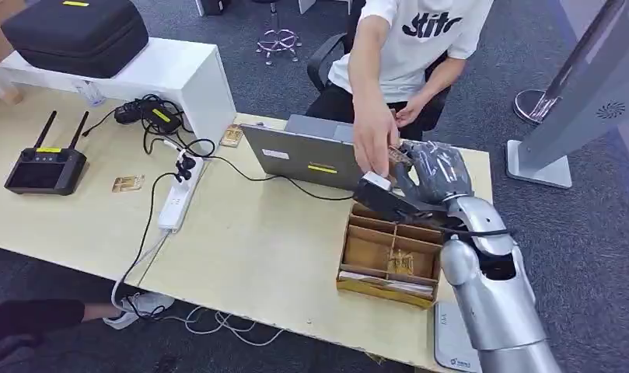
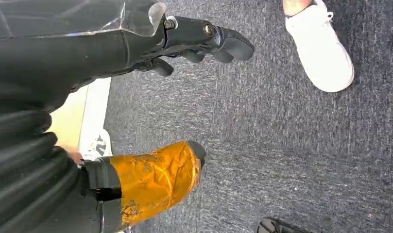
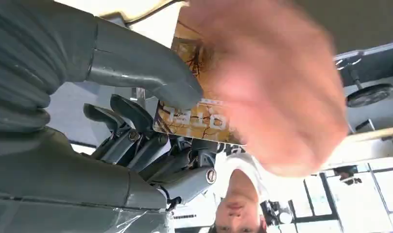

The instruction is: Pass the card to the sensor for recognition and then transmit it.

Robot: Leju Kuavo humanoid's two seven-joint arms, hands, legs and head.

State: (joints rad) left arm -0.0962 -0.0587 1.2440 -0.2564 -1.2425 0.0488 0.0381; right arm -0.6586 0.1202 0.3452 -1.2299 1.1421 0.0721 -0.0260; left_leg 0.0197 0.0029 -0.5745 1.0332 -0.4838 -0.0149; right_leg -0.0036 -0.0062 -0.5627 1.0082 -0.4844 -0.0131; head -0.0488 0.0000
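Two hands meet over the far right of the pale table (image 1: pixel 241 249) from the head view: the robot's right hand (image 1: pixel 439 171), raised on a bent silver arm above the wooden divider box (image 1: pixel 389 256), and a person's hand (image 1: pixel 375 144) reaching down from across the table. Between them sits the brown card (image 1: pixel 399 155), just beside the open laptop (image 1: pixel 311 155). A power strip (image 1: pixel 175 198) and a black remote with two antennas (image 1: pixel 45 167) lie well apart to the left.

From the left wrist view, the left hand (image 2: pixel 184 43) hangs over grey carpet (image 2: pixel 281 155), its dark fingers (image 2: pixel 228 41) curled loosely with nothing in them; whether they are fully closed I cannot tell. A white shoe (image 2: pixel 320 48) stands nearby.

From the right wrist view, the thick grey thumb (image 3: pixel 150 77) presses the card (image 3: pixel 194 121) against the darker fingers (image 3: pixel 131 131), so the robot grips it. The person's hand (image 3: pixel 272 92), blurred, covers the card's other end and touches it.
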